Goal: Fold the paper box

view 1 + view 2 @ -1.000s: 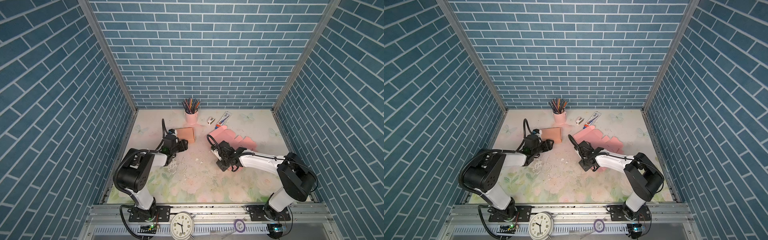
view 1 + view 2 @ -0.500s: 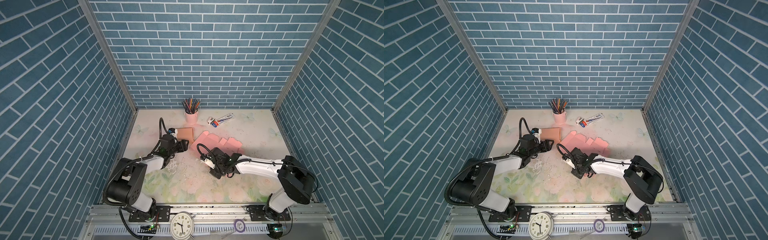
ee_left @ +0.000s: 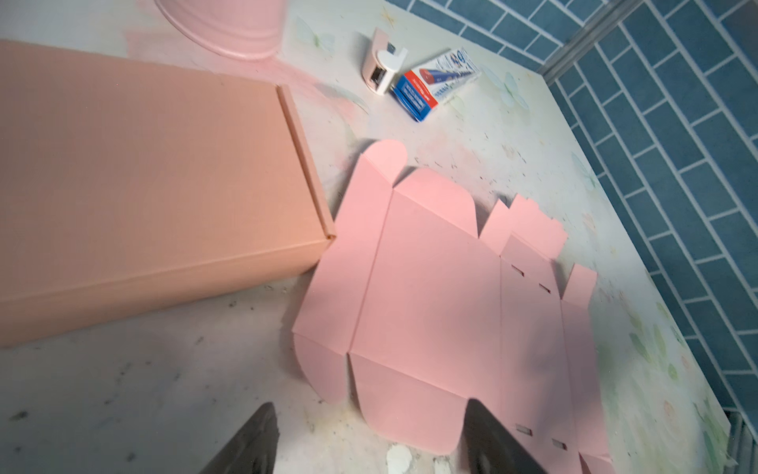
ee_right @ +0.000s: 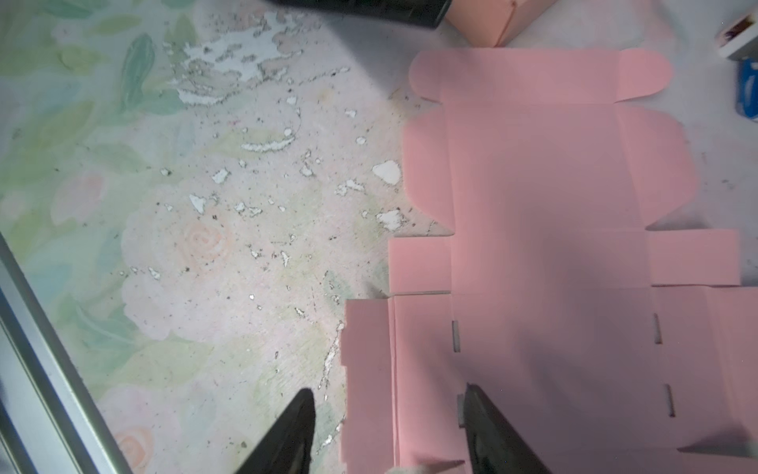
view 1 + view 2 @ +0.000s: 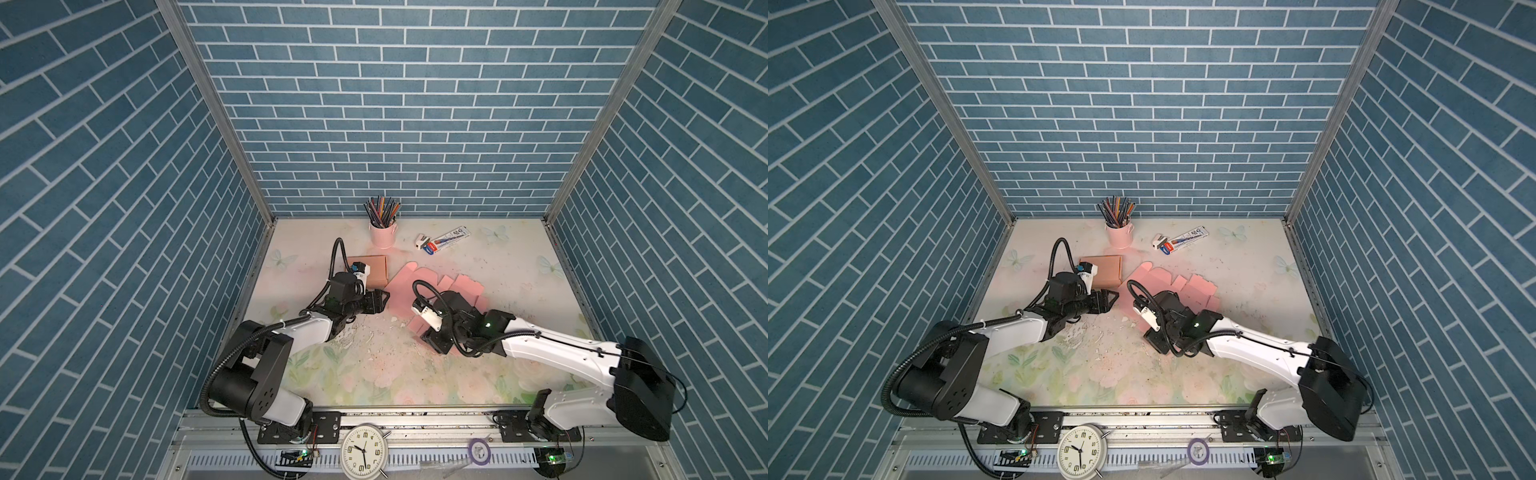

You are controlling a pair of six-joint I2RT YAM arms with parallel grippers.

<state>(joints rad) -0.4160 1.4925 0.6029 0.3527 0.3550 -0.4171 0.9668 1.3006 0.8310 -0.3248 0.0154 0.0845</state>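
The paper box is a flat pink die-cut sheet (image 5: 441, 286) (image 5: 1177, 286) lying unfolded on the table's middle. My right gripper (image 5: 432, 340) (image 4: 389, 390) is open at the sheet's near edge. It straddles a side flap (image 4: 369, 369), with one finger (image 4: 492, 431) over the sheet and the other finger (image 4: 287, 435) over the bare mat. My left gripper (image 5: 384, 301) (image 3: 369, 406) is open at the sheet's left corner. A rounded flap (image 3: 406, 410) lies below and between its fingers, ungripped.
A closed brown cardboard box (image 5: 374, 270) (image 3: 143, 184) sits beside the sheet's left edge, behind my left gripper. A pink pencil cup (image 5: 383, 232), a small white stapler (image 5: 420, 241) and a blue-red pack (image 5: 449, 240) stand at the back. The mat (image 4: 229, 65) is flaked.
The pink sheet has slid left and toward the front with my right gripper, which has now opened and let it go. My left gripper has shifted toward the sheet.
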